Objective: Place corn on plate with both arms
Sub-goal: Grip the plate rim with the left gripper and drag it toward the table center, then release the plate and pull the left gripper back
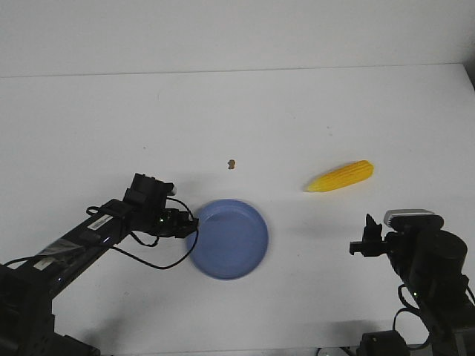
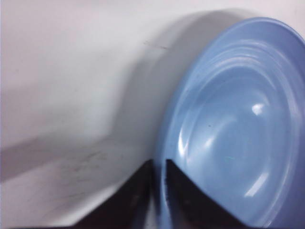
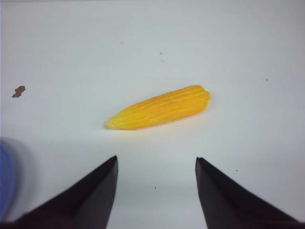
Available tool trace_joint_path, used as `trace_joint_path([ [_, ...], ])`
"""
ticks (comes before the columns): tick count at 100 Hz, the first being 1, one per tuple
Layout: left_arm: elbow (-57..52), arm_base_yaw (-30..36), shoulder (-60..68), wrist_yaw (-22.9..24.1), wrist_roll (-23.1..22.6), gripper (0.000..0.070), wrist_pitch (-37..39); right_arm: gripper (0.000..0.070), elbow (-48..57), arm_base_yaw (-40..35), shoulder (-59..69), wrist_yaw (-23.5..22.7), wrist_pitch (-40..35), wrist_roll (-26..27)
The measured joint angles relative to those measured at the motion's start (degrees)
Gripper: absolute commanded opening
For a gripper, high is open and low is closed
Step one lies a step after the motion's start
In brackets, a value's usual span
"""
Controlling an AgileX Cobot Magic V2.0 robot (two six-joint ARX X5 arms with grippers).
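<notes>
The plate [image 1: 230, 239] is found toward the near edge of the desk [image 1: 237, 119], about midway along it. Its left rim is pinched between the nearly closed fingers of the left gripper [image 1: 194, 225]; in the left wrist view the rim is seen passing between the two fingertips [image 2: 178, 179], with only a sliver of gap. This hold is judged to serve for steadying or repositioning the plate while the other arm fetches the cob.

The corn [image 1: 341, 176] lies flat on the desk toward the right edge, well apart from the plate, its pointed end turned toward the plate. The right gripper [image 1: 362, 245] is held back near the near right corner, spread wide and empty, with the corn framed ahead between its fingers [image 3: 95, 191]. No contact has been made yet. A small brown speck [image 1: 232, 163] lies beyond the plate.
</notes>
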State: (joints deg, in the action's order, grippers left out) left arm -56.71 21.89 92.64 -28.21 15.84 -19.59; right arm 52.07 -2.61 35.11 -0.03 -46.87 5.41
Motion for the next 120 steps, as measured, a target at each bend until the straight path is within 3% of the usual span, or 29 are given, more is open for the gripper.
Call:
trace_joint_path([
  [8,0.0,0.0,0.0,0.0,0.0,0.0309,0.0,0.0348,0.0,0.0,0.0,0.0,0.0,0.0],
  [25,0.0,0.0,0.0,0.0,0.0,0.032,0.0,0.0348,0.0,0.0,0.0,0.0,0.0,0.0],
  [38,0.0,0.0,0.0,0.0,0.0,0.0424,1.2,0.0348,0.0,0.0,0.0,0.0,0.0,0.0],
  [60,0.0,-1.6,-3.4,0.7,-0.3,0.0425,2.8,0.0348,0.0,0.0,0.0,0.0,0.0,0.0],
  [73,0.0,-3.9,-9.0,5.6,-2.8,0.0421,2.5,0.0348,0.0,0.0,0.0,0.0,0.0,0.0],
  [98,0.0,-8.3,-21.9,20.1,-10.7,0.0421,-1.0,0.0348,0.0,0.0,0.0,0.0,0.0,0.0],
  [120,0.0,-10.4,-29.8,30.1,-14.1,0.0421,-6.8,0.0349,0.0,0.0,0.0,0.0,0.0,0.0],
])
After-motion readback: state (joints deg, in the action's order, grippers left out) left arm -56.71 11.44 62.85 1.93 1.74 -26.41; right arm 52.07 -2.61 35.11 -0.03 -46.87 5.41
